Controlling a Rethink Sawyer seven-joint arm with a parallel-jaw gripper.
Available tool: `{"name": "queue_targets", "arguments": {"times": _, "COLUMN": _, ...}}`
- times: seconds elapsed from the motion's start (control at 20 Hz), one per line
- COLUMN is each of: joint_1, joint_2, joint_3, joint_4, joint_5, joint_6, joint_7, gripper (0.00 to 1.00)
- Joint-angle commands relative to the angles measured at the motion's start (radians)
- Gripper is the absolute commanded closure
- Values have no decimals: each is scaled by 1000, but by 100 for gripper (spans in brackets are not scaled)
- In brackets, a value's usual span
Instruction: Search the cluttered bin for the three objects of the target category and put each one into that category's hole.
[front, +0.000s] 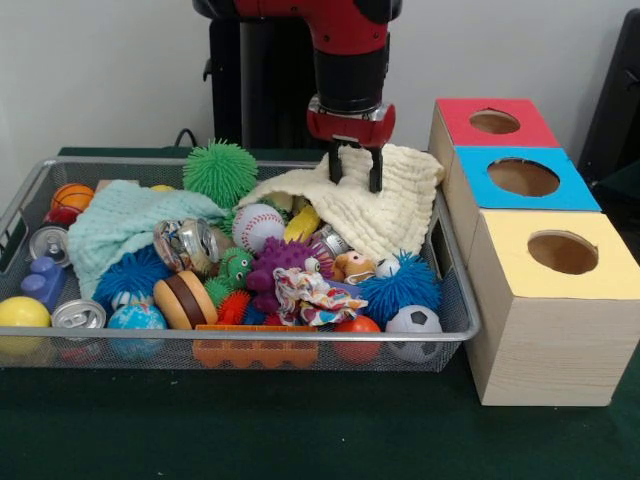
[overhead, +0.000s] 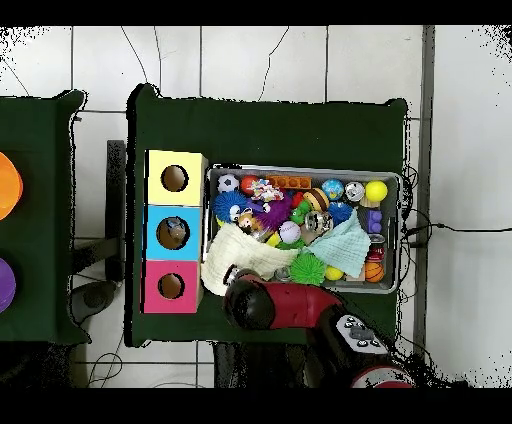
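A: Front view, nearest first. What sits at the bottom of the frame?

B: A dark green tabletop (front: 300, 430). On it rests the cluttered bin (front: 462, 322), a wide wire-mesh basket filling the left and centre. Along its near rim lie an orange plastic block (front: 255, 350), a small soccer ball (front: 413, 325), a silver can (front: 78, 316) and a yellow ball (front: 22, 313).

A: And deeper in the bin?

B: Spiky rubber balls, a baseball (front: 257, 226) and a mint green cloth (front: 125, 225) at the left. At the back right a cream cloth (front: 385, 215) is draped over the pile.

A: Where are the bottles?

B: A crumpled see-through item with shiny ends (front: 187, 243) lies centre-left, beside the mint cloth; it may be one of the plastic bottles, but I cannot be sure. The others are probably hidden under the cloths.

A: And the arm?

B: It comes down from the top centre. The end effector (front: 355, 168) has its two dark fingers spread apart, tips at the cream cloth's upper edge, gripping nothing. I judge it is placed to lift the cloth and uncover what lies below.

A: Where do the bottles go?

B: At the right stand three wooden boxes, each with a round hole: the yellow box (front: 560, 250) nearest, the blue box (front: 524, 177) behind it, the red box (front: 494, 121) farthest. Which one suits bottles is not shown.
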Motion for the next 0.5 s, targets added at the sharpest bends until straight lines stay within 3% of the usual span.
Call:
{"name": "queue_targets", "arguments": {"times": 0.05, "joint_1": 9, "joint_2": 149, "joint_3": -48, "joint_4": -175, "joint_5": -35, "joint_6": -110, "joint_7": 65, "gripper": 0}}
{"name": "queue_targets", "arguments": {"times": 0.3, "joint_1": 26, "joint_2": 199, "joint_3": -73, "joint_4": -207, "joint_5": -33, "joint_6": -152, "joint_7": 60, "gripper": 0}}
{"name": "queue_targets", "arguments": {"times": 0.35, "joint_1": 28, "joint_2": 199, "joint_3": -74, "joint_4": -207, "joint_5": -28, "joint_6": -142, "joint_7": 56, "gripper": 100}}
{"name": "queue_targets", "arguments": {"times": 0.5, "joint_1": 6, "joint_2": 201, "joint_3": -54, "joint_4": -201, "joint_5": -34, "joint_6": -147, "joint_7": 52, "gripper": 100}}
